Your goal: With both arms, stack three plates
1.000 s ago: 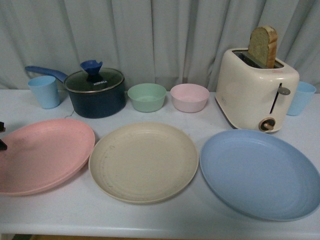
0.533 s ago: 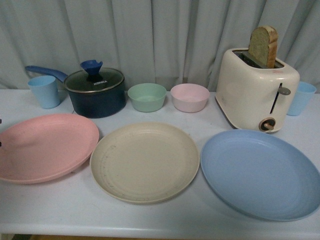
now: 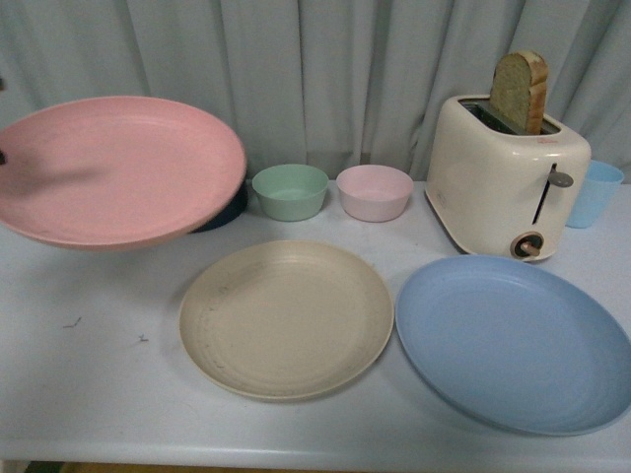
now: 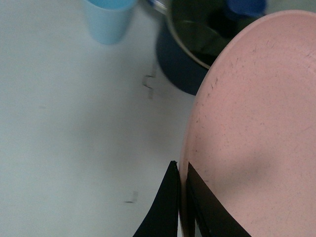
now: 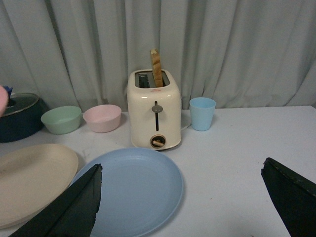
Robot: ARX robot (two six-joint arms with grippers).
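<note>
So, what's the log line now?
left hand: shut on pink plate, aloft | right hand: open | cream plate, blue plate: on table

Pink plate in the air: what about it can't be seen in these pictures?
Left wrist view: only the tips of the left gripper show, pinching the pink plate rim; edges cut off most of the plate.
Front view: the left edge cuts off the gripper; the plate hides nearly all of the pot.

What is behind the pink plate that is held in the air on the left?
In the front view the pink plate covers nearly all of a pot; only a dark edge of it shows. The left wrist view shows that dark blue pot and a light blue cup.
</note>
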